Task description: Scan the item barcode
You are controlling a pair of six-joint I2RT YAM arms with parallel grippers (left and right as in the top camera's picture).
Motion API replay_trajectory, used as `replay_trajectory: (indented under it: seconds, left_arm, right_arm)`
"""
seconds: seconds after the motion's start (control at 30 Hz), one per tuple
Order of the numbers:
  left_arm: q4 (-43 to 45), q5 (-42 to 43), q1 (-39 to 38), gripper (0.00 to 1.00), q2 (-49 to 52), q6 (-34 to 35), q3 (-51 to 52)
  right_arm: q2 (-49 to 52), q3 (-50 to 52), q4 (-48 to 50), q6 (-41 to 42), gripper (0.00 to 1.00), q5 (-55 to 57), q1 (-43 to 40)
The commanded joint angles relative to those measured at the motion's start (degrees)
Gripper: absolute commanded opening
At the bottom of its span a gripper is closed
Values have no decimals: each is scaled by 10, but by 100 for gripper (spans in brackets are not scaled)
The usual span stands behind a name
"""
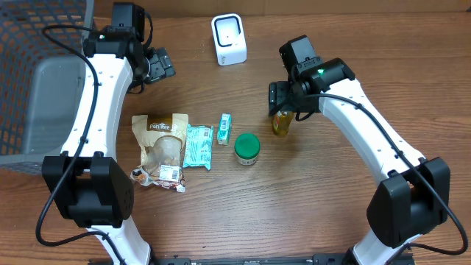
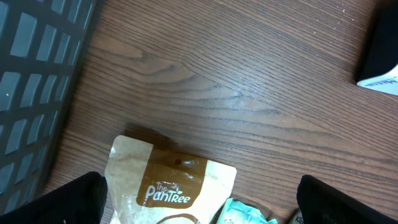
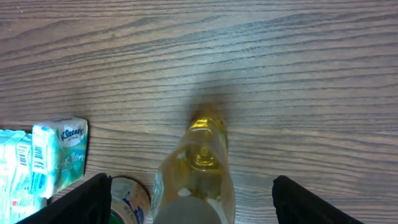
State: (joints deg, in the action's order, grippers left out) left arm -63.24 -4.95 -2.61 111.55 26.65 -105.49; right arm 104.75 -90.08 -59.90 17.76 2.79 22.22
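A small bottle of yellow liquid stands upright on the wooden table right of centre. My right gripper hangs right over it, open. In the right wrist view its fingers flank the bottle with a gap on both sides. The white barcode scanner stands at the back centre. My left gripper is open at the back left. In its wrist view, the left gripper hangs above the top of a brown "The PanTree" pouch, with nothing held.
The pouch, a teal packet, a Kleenex pack and a green-lidded jar lie in a row left of the bottle. The jar sits close beside the bottle. A grey mesh basket fills the left edge.
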Motion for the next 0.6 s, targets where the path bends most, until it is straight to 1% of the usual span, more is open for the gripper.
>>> replay_trajectory:
  seconds: [0.0, 0.17, 0.57]
  left_arm:
    - [0, 3, 0, 100, -8, 6, -11]
    - [0, 3, 0, 100, -8, 6, -11]
    - [0, 3, 0, 100, -8, 6, -11]
  right_arm:
    - [0, 2, 1, -3, 77, -10, 3]
    - [4, 2, -4, -13, 75, -12, 3]
    - [28, 2, -4, -16, 75, -16, 3]
